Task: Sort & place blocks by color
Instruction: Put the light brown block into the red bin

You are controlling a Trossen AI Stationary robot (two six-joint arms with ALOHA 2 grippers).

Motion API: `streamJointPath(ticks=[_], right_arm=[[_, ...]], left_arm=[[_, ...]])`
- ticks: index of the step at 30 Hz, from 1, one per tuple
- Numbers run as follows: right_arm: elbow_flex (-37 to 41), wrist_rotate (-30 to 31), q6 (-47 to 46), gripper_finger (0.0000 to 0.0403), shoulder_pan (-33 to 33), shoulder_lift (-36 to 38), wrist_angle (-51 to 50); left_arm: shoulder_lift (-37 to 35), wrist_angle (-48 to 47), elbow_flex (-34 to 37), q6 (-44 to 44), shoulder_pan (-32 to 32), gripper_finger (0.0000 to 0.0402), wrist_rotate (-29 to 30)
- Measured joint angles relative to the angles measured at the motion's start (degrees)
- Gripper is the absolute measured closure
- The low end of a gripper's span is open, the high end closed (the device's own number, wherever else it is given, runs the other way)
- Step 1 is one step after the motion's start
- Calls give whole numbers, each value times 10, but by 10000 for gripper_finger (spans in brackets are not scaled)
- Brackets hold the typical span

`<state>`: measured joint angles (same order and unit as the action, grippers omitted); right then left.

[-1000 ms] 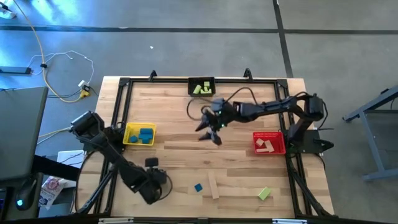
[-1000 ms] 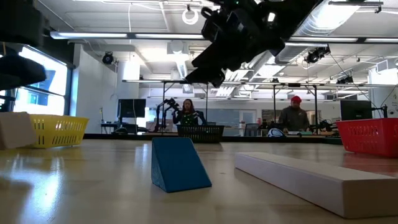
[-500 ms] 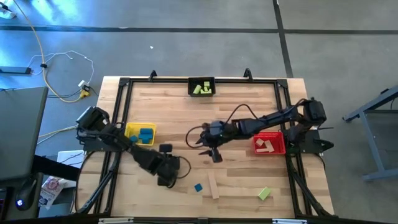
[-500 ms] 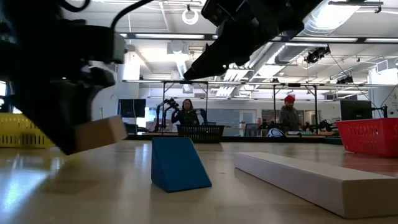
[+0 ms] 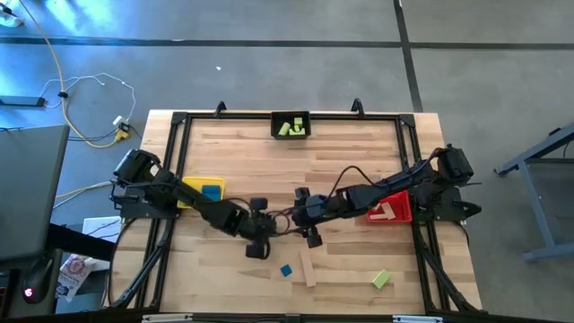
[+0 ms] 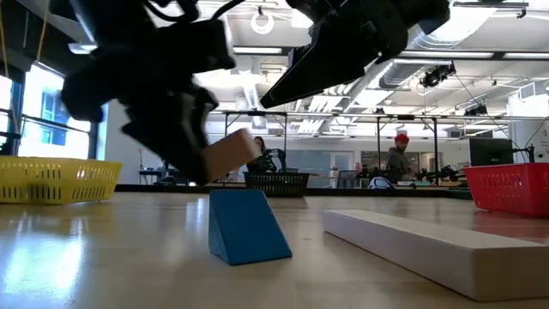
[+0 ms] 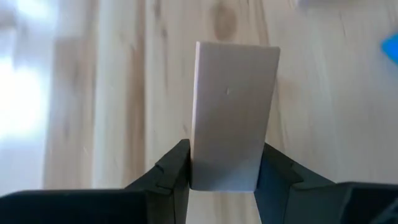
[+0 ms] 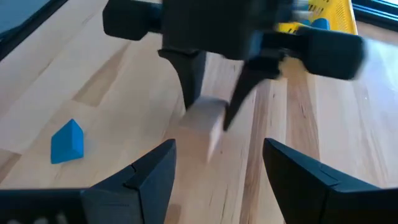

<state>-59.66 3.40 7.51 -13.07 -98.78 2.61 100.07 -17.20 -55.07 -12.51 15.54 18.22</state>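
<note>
Two arms met near the middle of the high view, over a table (image 5: pixel 359 148) of pale planks with visible grain and a dark frame round its edge. The left gripper (image 5: pixel 257 248) was pinching a plain light wood block (image 7: pixel 233 115), a smooth flat-sided bar, between its dark fingers (image 7: pixel 173 177); the left wrist view showed that grip dead on, both pads pressed on its sides. The right gripper (image 5: pixel 310 235) sat just to the right of it in the high view, jaws spread wide with nothing between them, and its wrist view looked straight at the other arm's block. Lower centre of the high view held a small blue block (image 5: pixel 286 270), which the low view showed to be a wedge with a sloped face, right beside a long wooden bar (image 5: pixel 308 268), and a lime green block (image 5: pixel 381 280) lay lower right with bare planks around it. The mesh-walled bins stood apart: yellow bin (image 5: pixel 192 192) at centre left with blue pieces, red bin (image 5: pixel 401 212) at centre right with wood pieces, black bin (image 5: pixel 291 115) at top centre with green ones. Only the low view caught a person (image 6: pixel 400 159) in the room behind.
</note>
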Motion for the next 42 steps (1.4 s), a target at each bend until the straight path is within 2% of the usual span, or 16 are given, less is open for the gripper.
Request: streamJointPath(ticks=[7, 12, 18, 21, 24, 29, 30, 35, 42], right_arm=[[0, 44, -1, 176, -25, 0, -6], [0, 98, -11, 176, -38, 0, -23], [0, 102, -55, 176, -40, 0, -50], [0, 127, -68, 180, -40, 0, -54], [0, 136, -77, 206, -40, 0, -55], [0, 138, -82, 296, -40, 0, -57], [0, 138, -82, 303, -40, 0, -57], [0, 142, -87, 301, -39, 0, -62], [0, 185, -133, 301, -40, 0, -122]], left_arm=[[0, 89, 0, 44, -29, 294, -4], [0, 120, 0, 69, -39, 290, -13], [-1, 158, -1, 72, -50, 291, -11], [-1, 174, -1, 89, -55, 289, -10], [-1, 192, -1, 103, -60, 288, -11], [-1, 198, 0, 101, -68, 281, -19], [-1, 197, 0, 102, -71, 278, -20], [0, 199, 0, 96, -79, 262, -28], [0, 191, 0, 82, -96, 227, -29]])
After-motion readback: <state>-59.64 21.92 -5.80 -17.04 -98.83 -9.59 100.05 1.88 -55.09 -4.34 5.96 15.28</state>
